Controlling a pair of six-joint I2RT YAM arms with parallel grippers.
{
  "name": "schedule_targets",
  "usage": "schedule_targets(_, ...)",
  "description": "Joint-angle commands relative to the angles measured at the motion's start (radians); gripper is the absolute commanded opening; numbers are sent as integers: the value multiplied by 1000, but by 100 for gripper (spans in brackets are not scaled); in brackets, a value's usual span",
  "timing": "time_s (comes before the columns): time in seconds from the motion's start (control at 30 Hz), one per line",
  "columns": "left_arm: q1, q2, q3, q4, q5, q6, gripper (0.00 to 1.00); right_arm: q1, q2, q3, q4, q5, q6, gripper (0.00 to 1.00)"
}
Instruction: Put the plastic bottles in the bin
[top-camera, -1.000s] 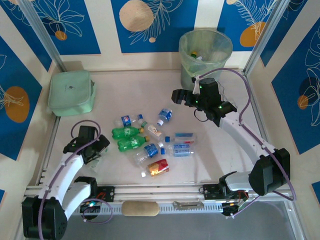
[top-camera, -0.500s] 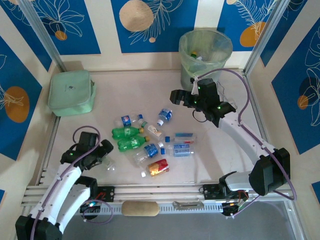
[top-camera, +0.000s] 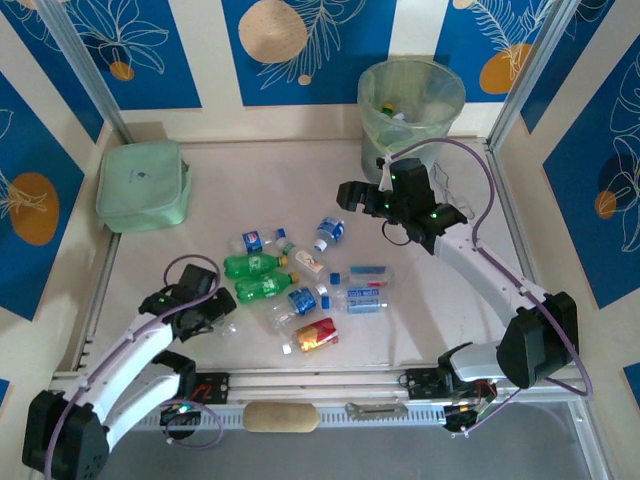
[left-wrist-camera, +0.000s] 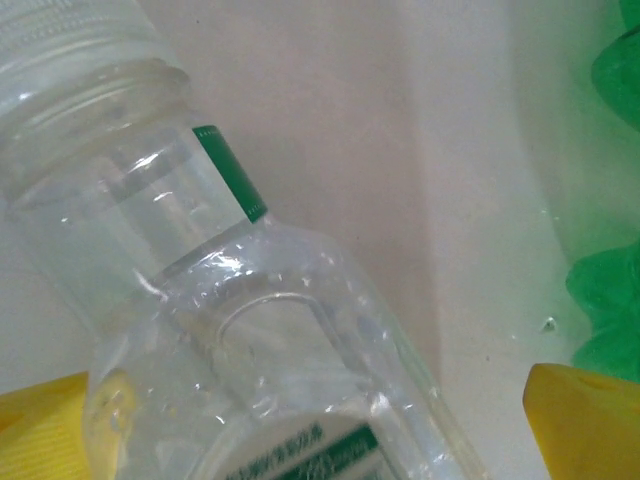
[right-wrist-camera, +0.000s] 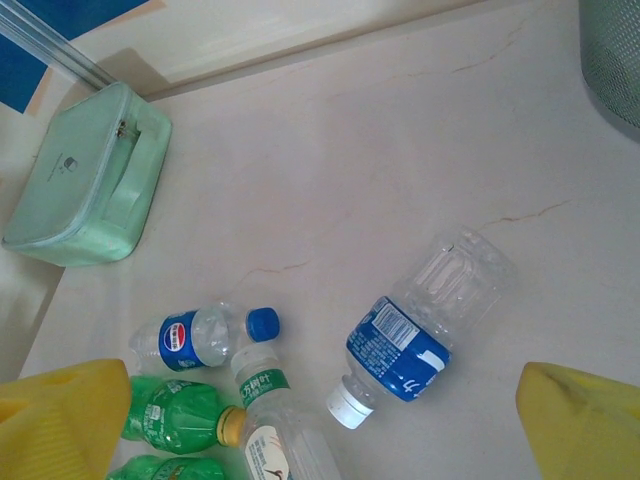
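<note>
The left end effector (left-wrist-camera: 320, 425) sits low over the pale surface (top-camera: 250, 170) at the near left. Its yellow fingertips (left-wrist-camera: 585, 420) are spread wide on either side of a clear bottle (left-wrist-camera: 250, 330) with a green label band and a white cap. We see nothing gripped, and we cannot tell whether the pads touch the plastic.

The right end effector (top-camera: 352, 193) hangs above the surface with its jaws apart and nothing between them. It is between the scattered bottles and the bin (top-camera: 380, 135), the grey bucket lined with a pale green bag in the far right corner.

The plastic bottles (top-camera: 300, 300) lie on their sides in a loose heap at the middle of the surface, well apart from the bin. Two green bottles (top-camera: 262, 265) lie side by side at the left of the heap, and one with a red-yellow label (top-camera: 315, 335) lies nearest the arms. From the right wrist we look down on a blue-labelled bottle (right-wrist-camera: 415, 335) with a white cap, lying alone just beyond the heap.

A mint-green pouch (top-camera: 143, 185) rests flat at the far left.
</note>
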Motion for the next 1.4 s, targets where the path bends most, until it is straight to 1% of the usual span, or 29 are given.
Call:
schedule_targets(0.0, -9, 40, -19, 77, -24, -15, 94, 5, -9, -5, -14, 25, 1, 99)
schedule_targets(0.23, -10, 46, -40, 125, -39, -21, 73, 1, -31, -25, -20, 40, 0, 99)
schedule_targets(0.43, -10, 14, -28, 102, -71, -2, 62, -2, -29, -25, -15, 20, 6, 99)
schedule_targets(0.57, -9, -18, 11, 84, -98, 40, 57, -1, -24, -24, -10, -17, 17, 99)
schedule_targets(0.77, -9, -15, 129, 84, -96, 182, 54, -1, -27, -24, 0, -85, 34, 99)
schedule_targets(0.87, -9, -4, 197, 112, -47, 286, 50, -1, -36, -25, -2, -122, 42, 99)
schedule_targets(0.97, -10, -9, 241, 208, 68, 388, 49, -1, -46, -31, 19, -204, 59, 99)
schedule_targets(1.03, -11, -7, 267, 301, 178, 451, 48, 1, -47, -39, 51, -285, 78, 100)
schedule_targets(1.07, -12, -5, 277, 335, 215, 465, 47, 2, -48, -40, 66, -321, 88, 100)
schedule_targets(1.13, -21, 14, 302, 410, 292, 510, 47, 10, -45, -45, 104, -399, 112, 97)
schedule_targets(1.23, -45, 54, 345, 468, 342, 564, 46, 34, -37, -46, 161, -490, 131, 93)
schedule_targets(1.37, -89, 100, 374, 542, 385, 590, 46, 76, -25, -24, 173, -514, 124, 89)
